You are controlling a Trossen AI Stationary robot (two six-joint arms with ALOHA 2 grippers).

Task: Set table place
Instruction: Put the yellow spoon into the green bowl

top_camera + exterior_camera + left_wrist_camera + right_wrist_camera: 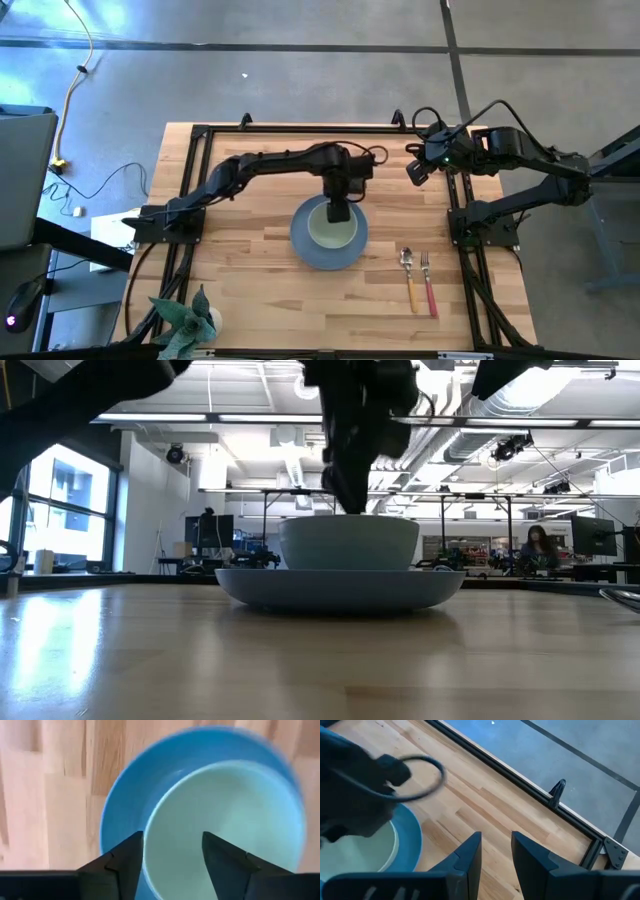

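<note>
While the pale green bowl sits inside the round grey-blue plate, slightly toward the plate's far side, the pair rests near the middle of the light wood surface. The low view shows the bowl standing upright on the plate, its rim level. To the right of the plate, well apart from it, the yellow-handled spoon and the red-handled fork lie side by side, just beside each other, handles pointing toward the near edge.

The left gripper hangs directly over the bowl's far rim; in its wrist view the two dark fingers stand apart, one outside the rim over the plate and one over the bowl's inside, and whether they touch the rim cannot be told.

The right gripper waits above the far right part of the surface, near the black frame, with its fingers a narrow gap apart and nothing between them.

A small plant stands at the near left corner.
</note>
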